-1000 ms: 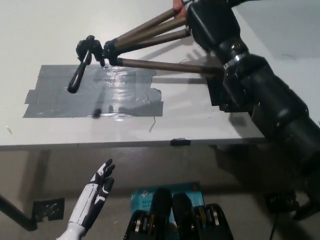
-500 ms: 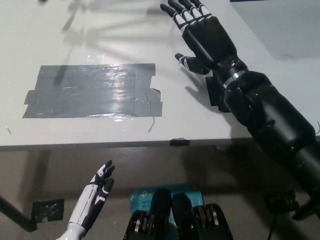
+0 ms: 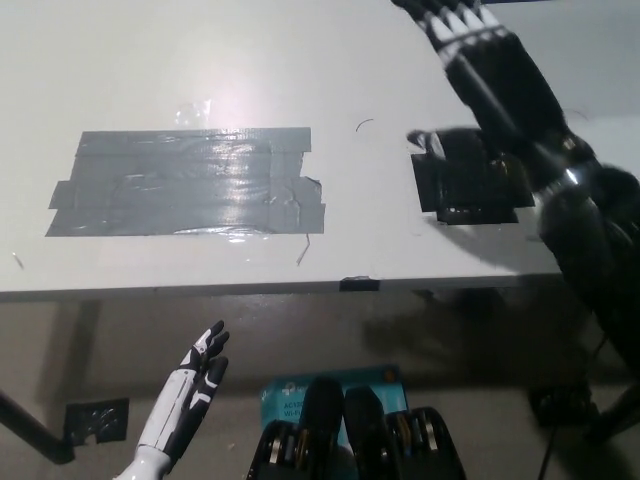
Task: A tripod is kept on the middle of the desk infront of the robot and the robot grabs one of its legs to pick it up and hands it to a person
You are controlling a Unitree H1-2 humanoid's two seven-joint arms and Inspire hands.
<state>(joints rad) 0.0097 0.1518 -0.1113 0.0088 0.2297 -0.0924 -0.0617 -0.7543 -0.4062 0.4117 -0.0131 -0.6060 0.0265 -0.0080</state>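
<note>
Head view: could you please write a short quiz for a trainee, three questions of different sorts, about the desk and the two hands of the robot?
1. True or false: a tripod lies on the grey tape patch.
2. The black right hand is: A) shut on a tripod leg; B) open above the desk, holding nothing; C) flat on the grey tape.
3. Fill in: the white left hand hangs below the desk edge at the picture's lower ____.
Key: 1 false, no tripod is in view; 2 B; 3 left.
</note>
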